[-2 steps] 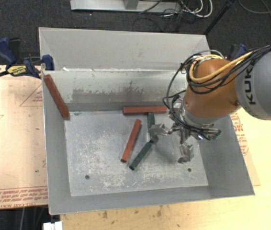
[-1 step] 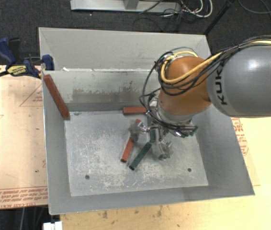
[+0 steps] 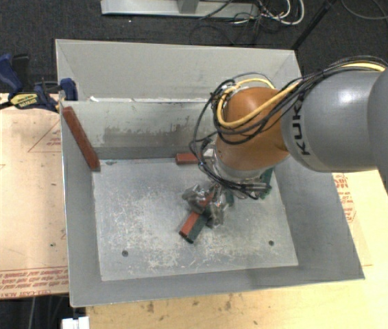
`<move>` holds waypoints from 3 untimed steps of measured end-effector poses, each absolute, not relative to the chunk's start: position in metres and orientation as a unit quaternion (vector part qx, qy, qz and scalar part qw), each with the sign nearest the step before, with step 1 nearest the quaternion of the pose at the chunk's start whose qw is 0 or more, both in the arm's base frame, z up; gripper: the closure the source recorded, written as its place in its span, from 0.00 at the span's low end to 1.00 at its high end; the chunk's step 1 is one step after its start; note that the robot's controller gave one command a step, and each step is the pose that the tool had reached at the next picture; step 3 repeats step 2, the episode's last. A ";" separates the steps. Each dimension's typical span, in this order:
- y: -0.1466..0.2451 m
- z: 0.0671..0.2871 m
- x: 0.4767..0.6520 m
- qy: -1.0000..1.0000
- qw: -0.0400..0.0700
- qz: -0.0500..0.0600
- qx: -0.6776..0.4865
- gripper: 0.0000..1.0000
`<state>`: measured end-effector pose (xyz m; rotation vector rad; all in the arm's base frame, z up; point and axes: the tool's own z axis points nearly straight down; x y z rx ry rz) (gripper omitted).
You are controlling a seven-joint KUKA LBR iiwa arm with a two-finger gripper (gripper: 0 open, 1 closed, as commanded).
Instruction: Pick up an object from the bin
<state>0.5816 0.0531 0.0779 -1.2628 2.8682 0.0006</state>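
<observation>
Hand (image 3: 210, 206) beside one red-black block (image 3: 190, 226); two red bars (image 3: 81, 140) (image 3: 186, 158) farther back.

One long reddish-brown bar (image 3: 79, 139), one small reddish-brown block (image 3: 186, 158), one red-and-dark oblong piece (image 3: 191, 226), one green piece (image 3: 268, 181).

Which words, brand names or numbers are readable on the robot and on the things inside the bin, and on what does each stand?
"KUK": black letters running sideways on the grey arm; whether more letters follow, I cannot tell.
Red and dark block beside the gripper: no text to read.
Small reddish piece by the back wall: no text to read.
Long reddish bar at the left wall: no text to read.
</observation>
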 end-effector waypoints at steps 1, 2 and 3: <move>0.053 0.078 0.582 0.915 0.004 0.000 -0.403 1.00; 0.030 0.258 0.522 0.925 0.005 -0.001 -0.379 1.00; 0.030 0.258 0.522 0.925 0.005 -0.001 -0.379 1.00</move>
